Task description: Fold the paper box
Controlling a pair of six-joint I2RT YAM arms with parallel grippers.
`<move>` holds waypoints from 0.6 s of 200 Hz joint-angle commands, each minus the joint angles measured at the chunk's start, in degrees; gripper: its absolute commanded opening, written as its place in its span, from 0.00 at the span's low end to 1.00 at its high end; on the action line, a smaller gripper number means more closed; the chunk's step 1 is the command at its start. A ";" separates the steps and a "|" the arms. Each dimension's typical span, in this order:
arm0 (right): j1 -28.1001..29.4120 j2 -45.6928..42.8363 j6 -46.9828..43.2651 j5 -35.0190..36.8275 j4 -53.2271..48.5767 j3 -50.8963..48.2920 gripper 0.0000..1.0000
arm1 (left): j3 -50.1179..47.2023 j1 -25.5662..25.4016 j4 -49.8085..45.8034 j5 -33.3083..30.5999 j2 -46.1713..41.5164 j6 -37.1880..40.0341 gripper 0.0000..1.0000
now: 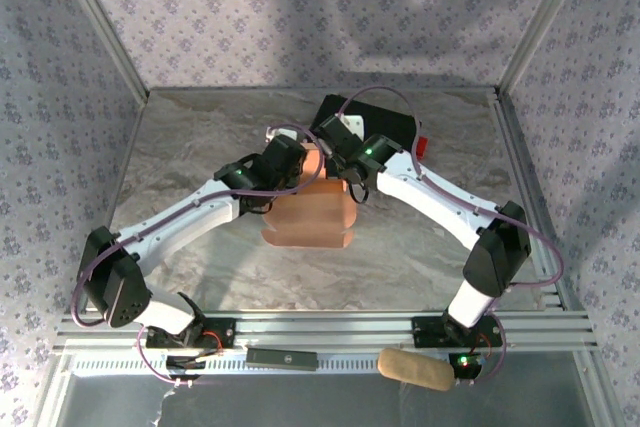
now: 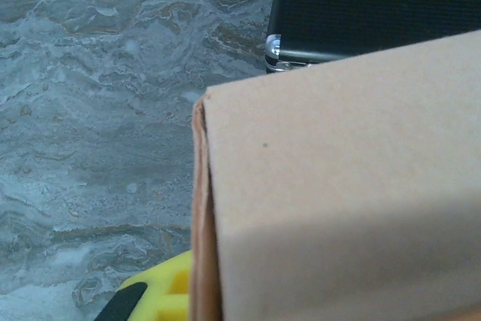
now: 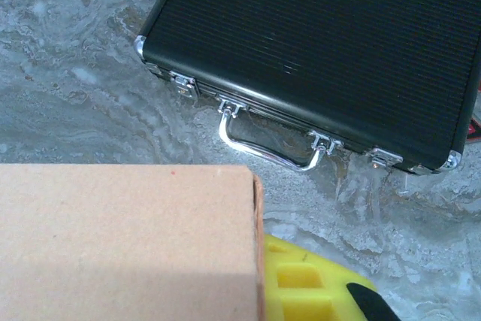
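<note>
Left claw [image 1: 303, 165] and right claw [image 1: 338, 169] are both closed on the far edge of the paper box [image 1: 308, 217]. The marbled grey counter [image 1: 200, 147] carries a black ribbed case [image 3: 323, 50] at the back. The salmon box stands mid-counter, near side of the case. The case's chrome handle [image 3: 263, 148] faces the box.

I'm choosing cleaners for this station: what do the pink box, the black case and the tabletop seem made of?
The paper box: thin cardboard, matte, with a raw edge showing at its corner. The black case: ribbed dark panels, maybe plastic or coated metal, with a shiny metal handle. The table: smooth and marble-patterned; stone or print, unclear.
</note>
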 commanded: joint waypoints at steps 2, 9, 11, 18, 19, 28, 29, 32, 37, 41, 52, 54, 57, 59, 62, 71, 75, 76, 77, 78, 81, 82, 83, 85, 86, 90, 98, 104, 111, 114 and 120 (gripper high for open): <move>0.01 0.28 1.00 0.33 -1.98 2.07 0.00 | -0.53 -0.59 -0.05 -2.51 -0.89 0.82 0.16; -0.15 0.17 1.17 0.12 -1.96 1.94 0.00 | -1.24 -0.63 0.62 -1.37 -1.61 0.83 0.22; -0.27 0.10 1.14 0.02 -1.99 1.91 0.00 | -1.31 -0.55 0.82 -0.98 -1.85 0.83 0.23; -0.50 -0.03 1.22 -0.29 -1.76 1.73 0.00 | -2.30 -0.36 1.56 0.52 -2.59 0.92 0.27; -0.54 -0.05 1.27 -0.34 -1.75 1.73 0.00 | -2.44 -0.37 1.66 0.74 -2.66 0.92 0.27; -0.81 -0.23 1.29 -0.72 -1.61 1.55 0.00 | -3.46 0.00 2.32 2.44 -3.69 0.92 0.29; -0.83 -0.24 1.30 -0.73 -1.63 1.55 0.00 | -3.54 0.03 2.35 2.58 -3.77 0.92 0.29; -0.85 -0.27 1.31 -0.79 -1.58 1.48 0.00 | -3.73 0.05 2.52 3.04 -3.99 0.89 0.30; -0.92 -0.26 1.31 -0.91 -1.50 1.54 0.00 | -4.17 0.17 2.62 3.52 -4.39 0.92 0.30; -0.97 -0.28 1.31 -1.07 -1.55 1.50 0.00 | -4.38 0.25 2.58 3.68 -4.66 0.88 0.30; -1.09 -0.25 1.25 -1.36 -1.17 1.50 0.00 | -5.01 0.51 2.65 4.02 -5.39 0.92 0.30; -1.06 -0.30 1.21 -1.37 -1.09 1.49 0.00 | -5.11 0.61 2.71 4.21 -5.47 0.97 0.30; -1.02 -0.26 1.16 -1.44 -0.99 1.54 0.00 | -5.26 0.64 2.89 4.29 -5.64 1.05 0.30; -1.02 -0.25 1.14 -1.45 -0.95 1.50 0.00 | -5.33 0.71 2.97 4.35 -5.69 1.09 0.29; -1.03 -0.17 1.16 -1.45 -0.96 1.54 0.00 | -5.52 0.75 2.99 4.38 -5.82 1.12 0.28; -1.08 -0.10 1.16 -1.61 -0.83 1.54 0.00 | -5.54 1.08 2.95 4.36 -5.97 1.26 0.21; -1.04 -0.13 1.15 -1.72 -0.70 1.54 0.00 | -5.48 1.16 3.05 4.38 -6.03 1.19 0.17; -0.98 -0.10 1.14 -1.72 -0.73 1.54 0.00 | -5.52 1.22 3.02 4.38 -6.00 1.28 0.17; -0.96 -0.09 1.14 -1.72 -0.71 1.54 0.00 | -5.54 1.26 3.05 4.35 -5.98 1.32 0.16; -0.99 -0.08 1.14 -1.72 -0.69 1.54 0.00 | -5.55 1.27 3.07 4.37 -5.98 1.34 0.15; -0.95 -0.10 1.18 -1.72 -0.68 1.54 0.00 | -5.45 1.33 3.05 4.39 -5.86 1.43 0.13; -0.94 -0.09 1.20 -1.76 -0.68 1.54 0.00 | -5.41 1.31 3.07 4.30 -5.83 1.48 0.12; -0.89 -0.08 1.21 -1.74 -0.68 1.54 0.00 | -5.44 1.30 3.07 4.26 -5.81 1.51 0.11; -0.92 -0.08 1.22 -1.72 -0.68 1.54 0.00 | -5.42 1.35 3.08 4.23 -5.73 1.53 0.10; -0.88 -0.12 1.22 -1.72 -0.68 1.54 0.00 | -5.36 1.32 3.13 4.22 -5.72 1.53 0.09; -0.81 -0.09 1.22 -1.78 -0.64 1.54 0.00 | -5.33 1.41 3.10 4.09 -5.50 1.58 0.08; -0.75 -0.10 1.22 -1.86 -0.60 1.54 0.00 | -4.98 1.44 3.02 4.14 -4.93 1.80 0.07; -0.70 -0.22 1.20 -1.89 -0.62 1.54 0.00 | -4.62 1.39 2.89 4.09 -4.41 1.89 0.07; -0.68 -0.17 1.31 -1.92 -0.66 1.54 0.00 | -4.32 1.39 2.74 4.00 -3.68 1.97 0.07; -0.64 -0.16 1.31 -1.90 -0.62 1.54 0.00 | -4.11 1.33 2.70 3.88 -3.49 1.98 0.06; -0.61 -0.29 1.40 -1.83 -0.76 1.54 0.00 | -3.82 1.29 2.58 3.45 -2.95 1.98 0.05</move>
